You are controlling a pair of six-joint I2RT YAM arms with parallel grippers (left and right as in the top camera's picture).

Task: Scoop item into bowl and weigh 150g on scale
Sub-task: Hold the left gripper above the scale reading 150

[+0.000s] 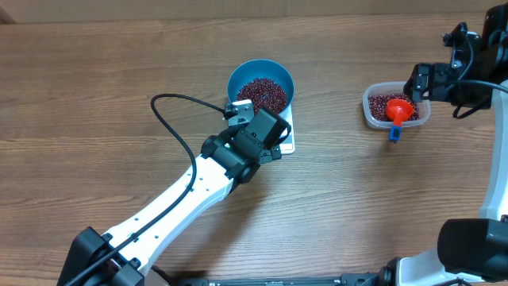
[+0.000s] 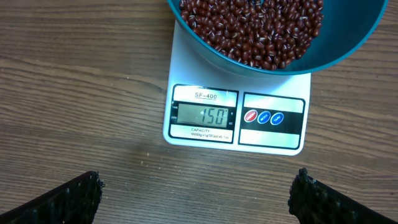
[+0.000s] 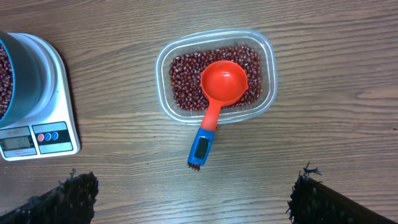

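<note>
Left gripper (image 2: 196,199) spread wide above scale (image 2: 236,118) reading 150, beans (image 2: 249,25) in blue bowl (image 2: 348,43), right gripper (image 3: 196,199) apart (empty) above scoop (image 3: 222,84) in tub (image 3: 160,74)

Bowl (image 2: 348,43): round, deep, bright blue, upright on scale (image 2: 205,68), covering its far part. Beans (image 2: 255,31): tiny, dark maroon, glossy, loose heap inside bowl. Scale: flat, white, rectangular, lying on worktop (image 2: 74,93). Display (image 2: 205,115) edge toward me; I read 150. Beside it three round buttons (image 2: 263,117), one red, two blue.
</note>
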